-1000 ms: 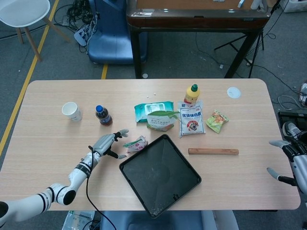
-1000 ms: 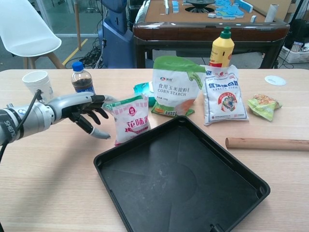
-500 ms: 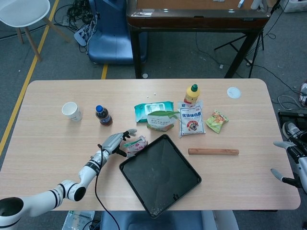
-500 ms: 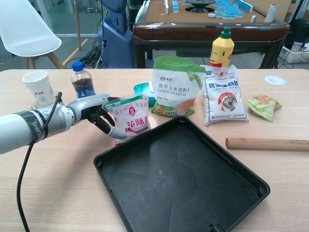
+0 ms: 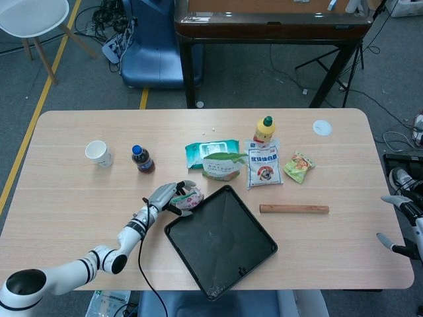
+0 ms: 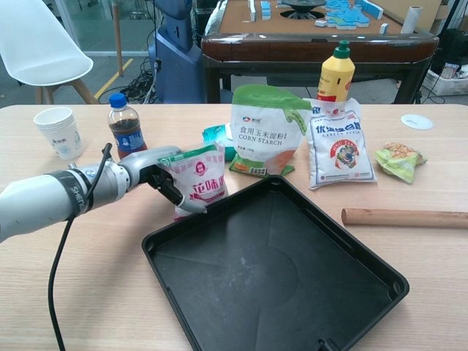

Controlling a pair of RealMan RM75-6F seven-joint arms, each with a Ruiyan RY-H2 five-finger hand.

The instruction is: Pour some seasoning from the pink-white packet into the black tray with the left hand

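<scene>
One wooden bench (image 5: 79,198) carries a black tray (image 6: 278,270) just to the right of the left hand (image 6: 157,172), whose fingers are wrapped around the pink-white packet (image 6: 199,183) standing upright at the tray's far-left edge. Beyond the hand stand a cola bottle (image 6: 126,126) and a paper cup (image 6: 60,131). The right hand (image 5: 403,224) hangs off the bench's far right edge, fingers apart, holding nothing.

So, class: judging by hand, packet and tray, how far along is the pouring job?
Done: the left hand has reached the packet. In hand: its fingers are at the packet's side, which stands on the table beside the tray; a firm grip isn't clear. Left: lifting, tilting and pouring.
</scene>
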